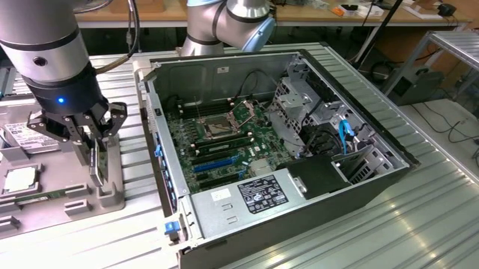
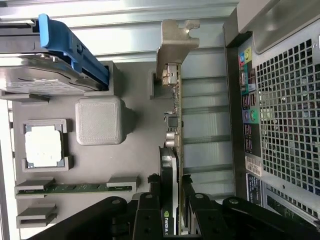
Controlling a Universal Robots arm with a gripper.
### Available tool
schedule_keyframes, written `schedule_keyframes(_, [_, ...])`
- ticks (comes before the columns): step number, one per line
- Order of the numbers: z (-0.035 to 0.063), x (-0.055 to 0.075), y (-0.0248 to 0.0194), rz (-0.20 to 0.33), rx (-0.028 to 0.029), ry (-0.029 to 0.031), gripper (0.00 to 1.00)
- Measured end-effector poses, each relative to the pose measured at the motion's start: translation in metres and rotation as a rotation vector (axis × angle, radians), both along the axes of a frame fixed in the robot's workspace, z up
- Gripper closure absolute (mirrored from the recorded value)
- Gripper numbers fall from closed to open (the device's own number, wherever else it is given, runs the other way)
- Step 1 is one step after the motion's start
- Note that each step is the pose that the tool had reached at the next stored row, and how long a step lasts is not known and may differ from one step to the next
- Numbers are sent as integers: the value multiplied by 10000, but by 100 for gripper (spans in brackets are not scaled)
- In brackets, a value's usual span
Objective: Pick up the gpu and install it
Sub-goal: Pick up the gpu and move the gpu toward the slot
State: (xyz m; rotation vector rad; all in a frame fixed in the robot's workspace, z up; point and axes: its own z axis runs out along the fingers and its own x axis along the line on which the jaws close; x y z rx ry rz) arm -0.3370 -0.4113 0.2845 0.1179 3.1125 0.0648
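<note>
case wall (image 1: 153,145) beside pincer (image 1: 95,168) and gpu (image 2: 169,170), motherboard (image 1: 224,143) open above

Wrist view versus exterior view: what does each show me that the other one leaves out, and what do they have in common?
Wrist view: the computer's back panel with coloured sockets and a mesh grille, plus the silver bracket ending the graphics card. Exterior view: the opened computer's green main board, a blue cable and the grey arm above the hand. Both: the hand closed on the graphics card, over the grey tray with the hard drive.
</note>
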Motion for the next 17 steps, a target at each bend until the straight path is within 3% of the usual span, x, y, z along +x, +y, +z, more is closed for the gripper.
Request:
schedule_keyframes(2, [33, 0, 0, -1, -1, 0, 73])
schedule_keyframes(6, [260, 0, 0, 0, -19, 0, 73])
schedule_keyframes(12, [418, 0, 0, 0, -101, 0, 73])
schedule_keyframes(15, [590, 0, 1, 0, -162, -2, 73])
schedule_keyframes(17, [591, 0, 1, 0, -163, 0, 73])
